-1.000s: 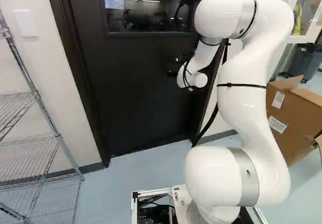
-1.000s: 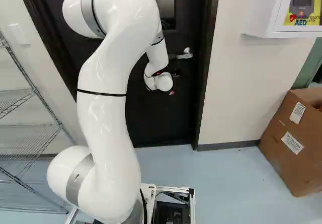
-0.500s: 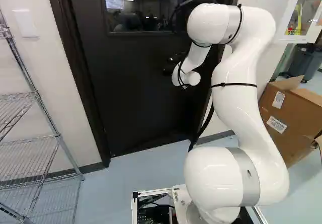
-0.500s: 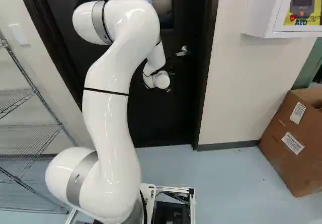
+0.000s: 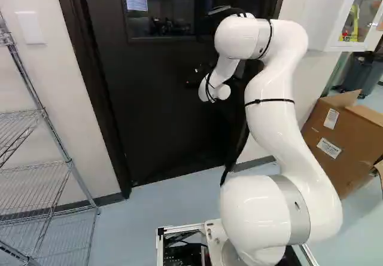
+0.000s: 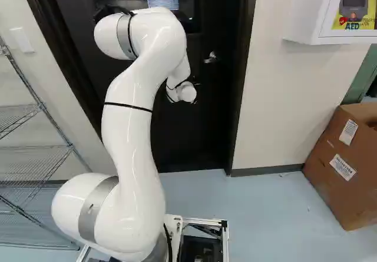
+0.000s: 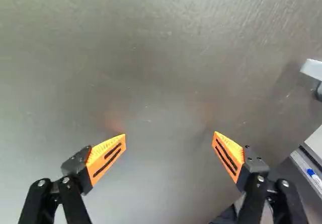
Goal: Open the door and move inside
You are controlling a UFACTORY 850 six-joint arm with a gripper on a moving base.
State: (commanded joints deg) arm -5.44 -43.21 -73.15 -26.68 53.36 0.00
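Opening step in hand, prob. a push: gripper (image 7: 170, 135), fingers wide apart, faces door (image 5: 149, 104) near handle (image 6: 211, 57); next, swing door's handle-side edge inward, then base (image 6: 206, 220) thru.

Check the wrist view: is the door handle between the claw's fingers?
No, the handle lies off to one side, and the open claw has only the door showing between its fingers.

The pale blue floor (image 6: 265, 215) carries 1 cardboard box (image 6: 327, 156) and 1 wire rack (image 5: 70, 163).
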